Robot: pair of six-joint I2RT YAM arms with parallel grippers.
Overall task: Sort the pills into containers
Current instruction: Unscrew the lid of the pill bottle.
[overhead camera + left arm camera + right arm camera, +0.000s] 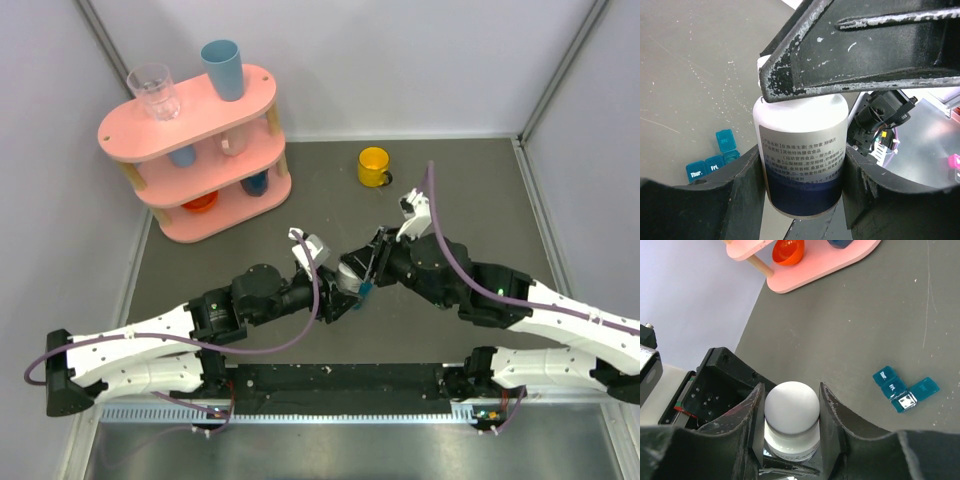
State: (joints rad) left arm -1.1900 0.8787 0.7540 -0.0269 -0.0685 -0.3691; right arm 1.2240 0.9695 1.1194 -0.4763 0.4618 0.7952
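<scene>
You're pinning the white bottle [800, 125] in the left claw [801, 192] while the right claw [791, 422] is clamping its cap [791, 402], likely so it twists off, and the teal pill box [901, 389] is lying on the table [840, 330] near that bottle, one lid open.
</scene>
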